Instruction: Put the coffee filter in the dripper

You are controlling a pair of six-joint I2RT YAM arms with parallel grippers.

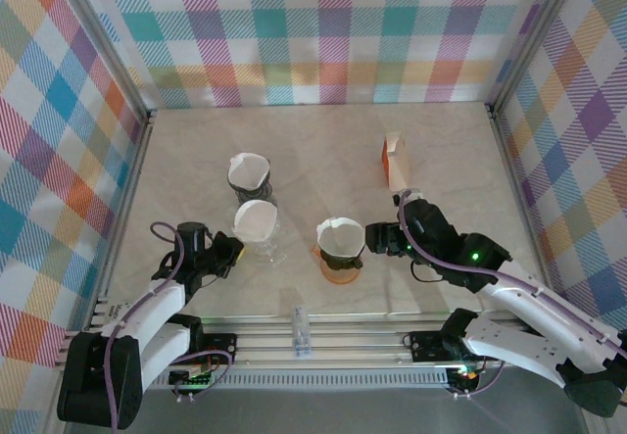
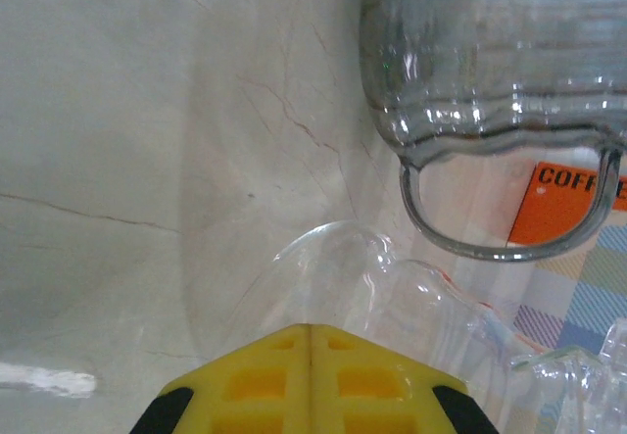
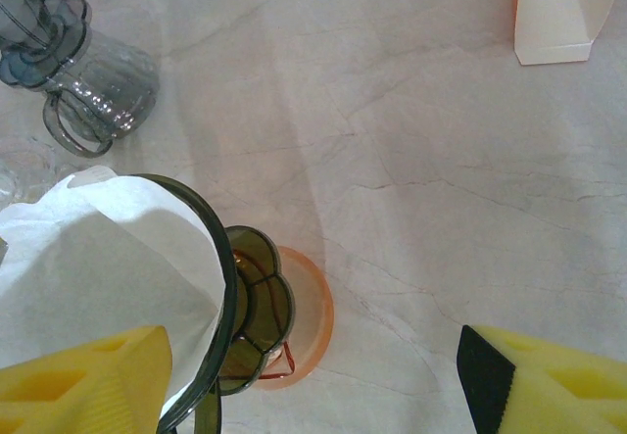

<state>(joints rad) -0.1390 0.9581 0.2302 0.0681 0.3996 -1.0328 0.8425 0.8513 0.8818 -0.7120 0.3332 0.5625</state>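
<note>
At the right gripper (image 3: 315, 365): released, jaws wide, nothing grasped. Hangs high over the bench (image 3: 421, 160) with one yellow finger across the white coffee filter (image 3: 88, 248) and the other well out to the side; cannot tell whether that finger touches the paper.

Just under it: the filter inside the dark green glass dripper (image 3: 257, 307), paper edge above the rim, the dripper upright on its orange base (image 3: 315, 318). Looks seated, so probably the release step, with placement all but done.

Next, judging from this: calls for a straight lift up and away, jaws kept wide, without snagging the paper edge or nudging the rim. Worth checking that the filter stays settled.

At the left gripper (image 2: 311, 356): clenched, empty, low by the bench. Just ahead of it, a clear glass dripper (image 2: 353, 267); beyond, a grey glass dripper (image 2: 490, 52).

Farther back on the right: an orange-and-white coffee filter box (image 3: 554, 13), well apart.
</note>
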